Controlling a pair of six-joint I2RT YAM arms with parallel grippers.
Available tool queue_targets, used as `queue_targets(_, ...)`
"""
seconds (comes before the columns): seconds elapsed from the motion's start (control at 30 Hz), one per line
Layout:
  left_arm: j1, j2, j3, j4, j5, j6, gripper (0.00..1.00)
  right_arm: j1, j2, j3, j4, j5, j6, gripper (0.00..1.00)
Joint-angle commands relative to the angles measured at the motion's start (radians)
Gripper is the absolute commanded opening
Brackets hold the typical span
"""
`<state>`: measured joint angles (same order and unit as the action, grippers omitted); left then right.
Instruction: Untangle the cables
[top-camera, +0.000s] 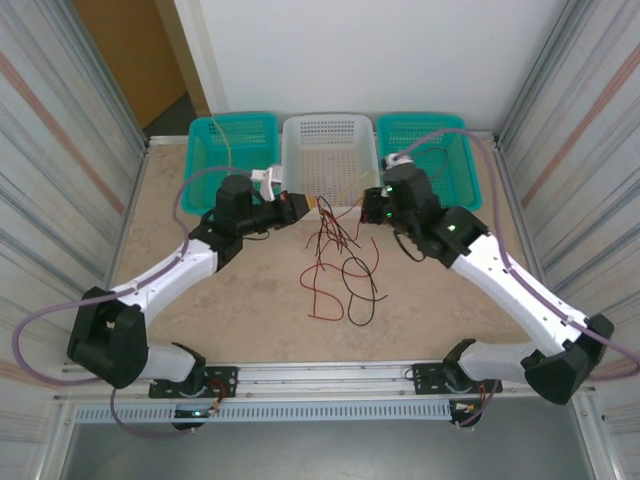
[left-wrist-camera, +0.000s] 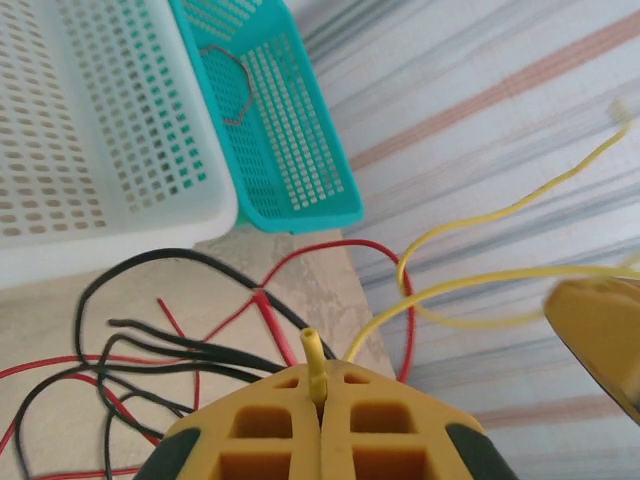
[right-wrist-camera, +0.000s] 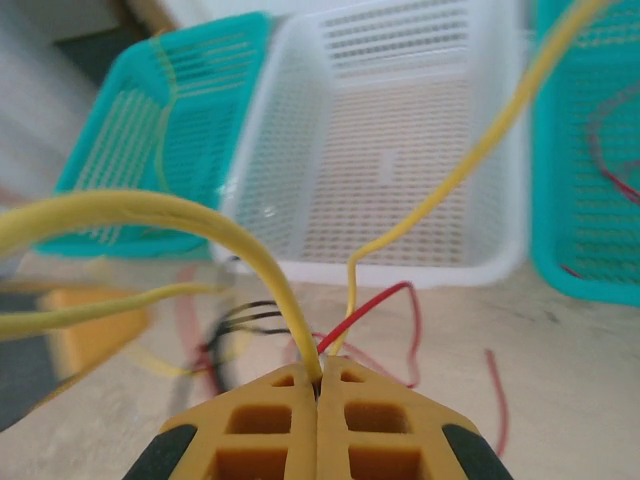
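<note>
the pale yellow strand (left-wrist-camera: 480, 216) is too thin to trace from above, and its near loops blur in the right wrist view. the thin red and black cables (top-camera: 340, 265) hang in a loose snarl, only its lower loops on the beige marbled tabletop (top-camera: 250, 320), just before the white perforated plastic basket (top-camera: 328, 150). the left gripper (left-wrist-camera: 320, 385) is pinched together on the yellow strand's stub end; the right gripper (right-wrist-camera: 320, 378) is clamped on it too, whether also on red i cannot tell
</note>
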<state>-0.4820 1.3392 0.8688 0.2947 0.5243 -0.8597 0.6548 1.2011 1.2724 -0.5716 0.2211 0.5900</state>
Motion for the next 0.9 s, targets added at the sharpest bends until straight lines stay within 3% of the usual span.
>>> queue_targets(0.0, 0.046, -0.099, -0.119, 0.237, -0.121, -0.153, 0.00, -0.132, -0.097, -0.067, -0.022, -0.091, 0.142, 0.00)
queue_targets(0.07, 0.066, -0.143, -0.204, 0.315, -0.204, -0.241, 0.00, -0.190, -0.133, -0.101, -0.019, -0.141, 0.156, 0.00)
queue_targets(0.2, 0.047, -0.201, -0.323, 0.423, -0.359, -0.343, 0.00, -0.201, -0.159, -0.108, -0.018, -0.191, 0.146, 0.00)
queue_targets(0.33, 0.000, -0.228, -0.391, 0.455, -0.481, -0.419, 0.00, -0.161, -0.145, -0.070, -0.025, -0.214, 0.101, 0.00)
queue_targets(0.43, -0.041, -0.214, -0.496, 0.542, -0.618, -0.580, 0.00, -0.112, -0.121, -0.024, -0.046, -0.187, 0.062, 0.00)
queue_targets(0.53, -0.016, -0.206, -0.494, 0.550, -0.554, -0.556, 0.00, -0.054, -0.088, 0.032, -0.061, -0.160, 0.009, 0.00)
queue_targets(0.57, -0.004, -0.218, -0.465, 0.478, -0.505, -0.530, 0.07, -0.035, -0.073, 0.057, -0.073, -0.149, -0.010, 0.00)
queue_targets(0.63, 0.024, -0.274, -0.359, 0.205, -0.405, -0.390, 0.48, 0.010, -0.031, 0.131, -0.125, -0.109, -0.060, 0.00)
queue_targets(0.67, 0.028, -0.304, -0.305, 0.042, -0.397, -0.304, 0.59, 0.027, -0.014, 0.164, -0.149, -0.091, -0.081, 0.00)
queue_targets(0.73, 0.028, -0.362, -0.180, -0.283, -0.431, -0.083, 0.74, 0.065, 0.028, 0.230, -0.199, -0.056, -0.124, 0.00)
queue_targets(0.87, 0.068, -0.436, -0.060, -0.561, -0.466, 0.179, 0.93, 0.095, 0.085, 0.302, -0.257, -0.049, -0.179, 0.00)
